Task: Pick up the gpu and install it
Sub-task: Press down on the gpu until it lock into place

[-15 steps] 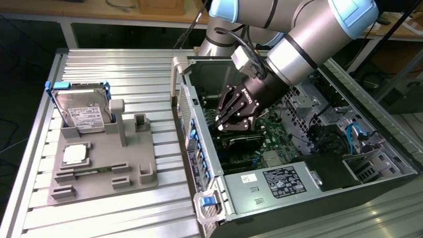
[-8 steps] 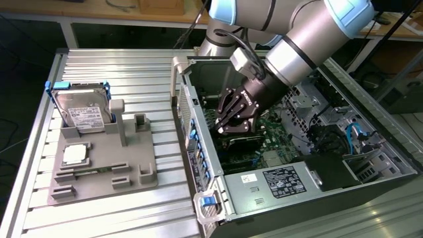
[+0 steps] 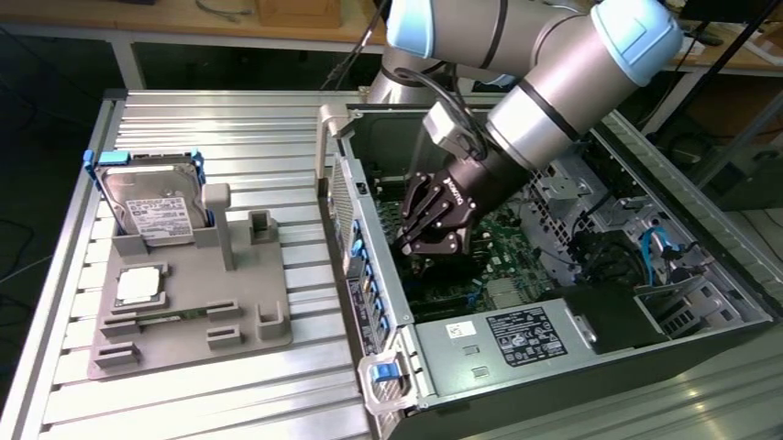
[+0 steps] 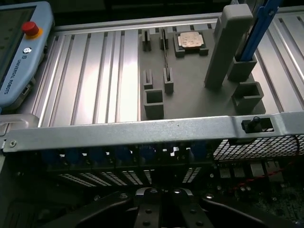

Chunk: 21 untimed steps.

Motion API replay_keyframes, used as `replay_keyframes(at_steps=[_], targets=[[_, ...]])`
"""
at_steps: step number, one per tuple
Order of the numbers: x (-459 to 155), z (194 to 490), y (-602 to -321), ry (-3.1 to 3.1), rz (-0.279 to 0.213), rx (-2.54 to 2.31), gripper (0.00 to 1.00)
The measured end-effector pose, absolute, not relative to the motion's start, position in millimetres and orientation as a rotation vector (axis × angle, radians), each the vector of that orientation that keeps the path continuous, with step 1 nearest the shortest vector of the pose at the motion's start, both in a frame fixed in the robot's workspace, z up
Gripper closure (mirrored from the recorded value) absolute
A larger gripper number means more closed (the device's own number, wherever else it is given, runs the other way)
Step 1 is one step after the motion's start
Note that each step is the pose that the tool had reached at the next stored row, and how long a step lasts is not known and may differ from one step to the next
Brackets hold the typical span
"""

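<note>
My gripper (image 3: 424,246) is down inside the open computer case (image 3: 367,275), low over the green motherboard (image 3: 504,231), with its black fingers close together. In the wrist view the gripper (image 4: 161,204) sits just behind the case's silver side rail (image 4: 142,129) and the row of blue clips. The gpu is hidden; I cannot tell whether anything sits between the fingers. On the grey holder (image 3: 183,316) the tall post stands beside the hard drive.
The holder (image 4: 190,95) carries a silver hard drive (image 3: 153,206) in a blue frame, a processor chip (image 3: 137,286) and a memory stick (image 3: 159,319). A power supply (image 3: 526,335) fills the case's near corner. A teach pendant (image 4: 19,47) lies on the ribbed table.
</note>
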<state>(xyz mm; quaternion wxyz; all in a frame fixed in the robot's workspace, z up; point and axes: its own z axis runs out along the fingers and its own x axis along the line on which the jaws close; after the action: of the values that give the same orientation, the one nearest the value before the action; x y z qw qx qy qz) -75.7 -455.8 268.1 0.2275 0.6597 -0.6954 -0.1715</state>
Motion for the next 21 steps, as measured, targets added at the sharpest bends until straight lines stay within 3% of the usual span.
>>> replay_keyframes(at_steps=[21], targets=[[-76.8,258.2,-460.7,-1.894,-0.458,1.802,0.89]])
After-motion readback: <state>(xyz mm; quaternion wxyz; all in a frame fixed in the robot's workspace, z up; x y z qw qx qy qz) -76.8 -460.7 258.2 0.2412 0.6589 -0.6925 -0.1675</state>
